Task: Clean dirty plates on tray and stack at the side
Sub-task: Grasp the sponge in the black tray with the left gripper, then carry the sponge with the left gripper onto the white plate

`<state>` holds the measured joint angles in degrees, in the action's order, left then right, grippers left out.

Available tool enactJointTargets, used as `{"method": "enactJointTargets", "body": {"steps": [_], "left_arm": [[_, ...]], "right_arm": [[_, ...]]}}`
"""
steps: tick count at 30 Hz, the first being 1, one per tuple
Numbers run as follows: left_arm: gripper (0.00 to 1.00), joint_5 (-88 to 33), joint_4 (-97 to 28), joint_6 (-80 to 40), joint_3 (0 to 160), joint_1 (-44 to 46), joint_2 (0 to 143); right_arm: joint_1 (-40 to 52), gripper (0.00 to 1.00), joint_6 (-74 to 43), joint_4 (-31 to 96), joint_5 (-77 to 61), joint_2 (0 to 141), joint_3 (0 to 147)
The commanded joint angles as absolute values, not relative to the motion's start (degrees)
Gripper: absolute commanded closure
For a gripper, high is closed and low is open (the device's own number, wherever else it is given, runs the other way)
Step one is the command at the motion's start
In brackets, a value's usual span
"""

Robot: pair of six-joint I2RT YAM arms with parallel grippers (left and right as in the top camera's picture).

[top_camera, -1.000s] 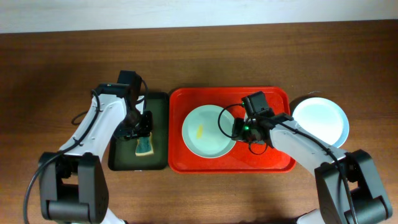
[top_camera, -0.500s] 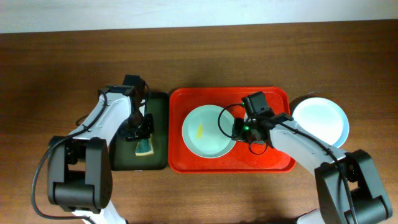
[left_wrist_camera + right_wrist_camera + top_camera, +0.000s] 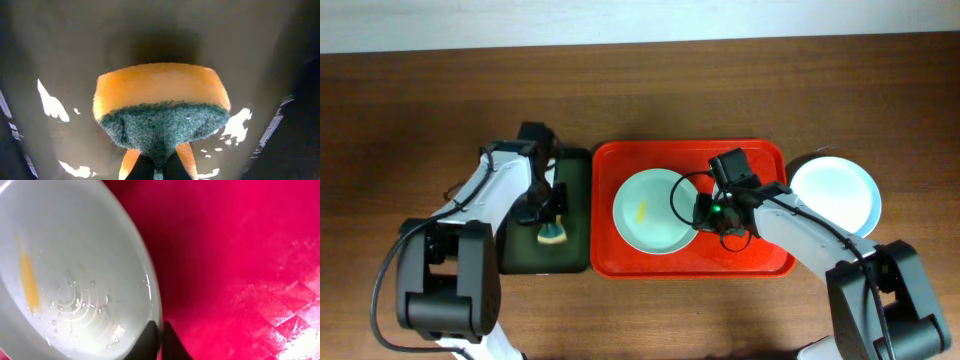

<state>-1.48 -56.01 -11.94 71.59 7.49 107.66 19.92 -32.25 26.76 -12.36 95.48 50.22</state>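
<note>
On tray [image 3: 765, 160]: plate [image 3: 655, 215] w/ yellow smear

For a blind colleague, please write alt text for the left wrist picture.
The left fingers pinch an orange foam sponge with a dark green scouring layer by its green side. Behind it lies the floor of a dark green plastic tray.
</note>
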Motion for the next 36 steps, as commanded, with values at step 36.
{"method": "enactJointTargets", "body": {"steps": [36], "left_arm": [[1.0,-8.4,-66.4,-12.8,86.3,18.3,101.3]], "right_arm": [[20.3,0.96,-30.5,23.5,-17.4,96.9,49.6]]}}
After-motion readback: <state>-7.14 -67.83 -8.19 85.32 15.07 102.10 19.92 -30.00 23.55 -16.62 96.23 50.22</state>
